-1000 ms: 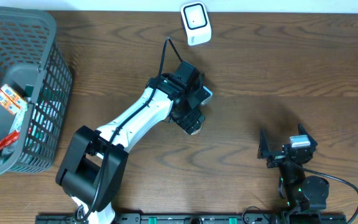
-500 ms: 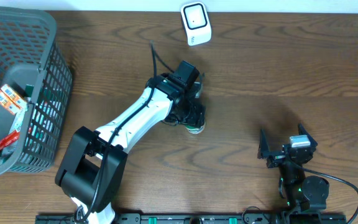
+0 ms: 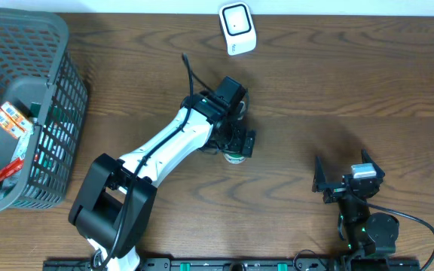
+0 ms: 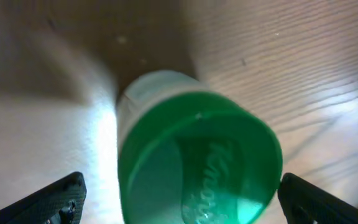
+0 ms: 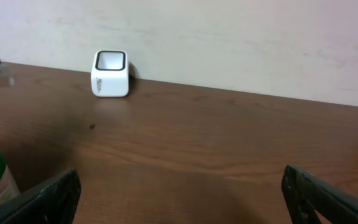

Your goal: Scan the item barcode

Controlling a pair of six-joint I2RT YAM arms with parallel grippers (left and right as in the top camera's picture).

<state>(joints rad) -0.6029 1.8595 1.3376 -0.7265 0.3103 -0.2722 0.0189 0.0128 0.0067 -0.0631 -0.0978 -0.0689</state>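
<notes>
Since earlier, left fingers (image 4: pixel 58 198) sprang wide, freeing bottle (image 4: pixel 197 162), upright between them; right fingers (image 5: pixel 42 196) wide, empty. We should regrip low, label facing scanner (image 3: pixel 237 28).

Blurred lettering on green cap (image 4: pixel 199 163)

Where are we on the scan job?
Done: the green-capped bottle stands on the table, out of the basket, short of the barcode scanner. In hand: nothing; the left end effector is open around the bottle, the right end effector parked open. Left: whether it scanned isn't visible.
</notes>
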